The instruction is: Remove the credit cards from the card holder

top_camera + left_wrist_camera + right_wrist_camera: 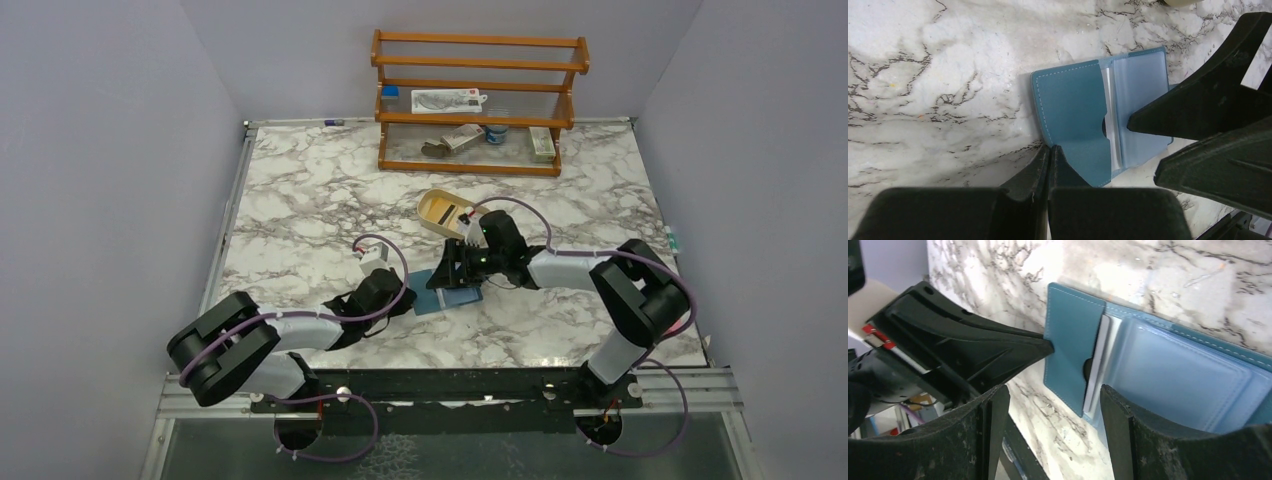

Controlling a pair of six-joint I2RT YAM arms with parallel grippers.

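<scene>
The teal-blue card holder (447, 292) lies open on the marble table, pale blue inside up. It also shows in the left wrist view (1073, 110) and the right wrist view (1070, 350). White edges of the credit cards (1108, 95) stick out of its slot, also in the right wrist view (1099, 360). My left gripper (1049, 148) is shut, its tips touching the holder's left edge (1047, 346). My right gripper (1054, 407) is open just over the holder; one of its fingers (1168, 117) hovers above the clear pocket.
An oval tan tray (445, 212) with a yellow inside sits just behind the right gripper. A wooden shelf rack (475, 100) with small items stands at the back. Grey walls close in the table on both sides.
</scene>
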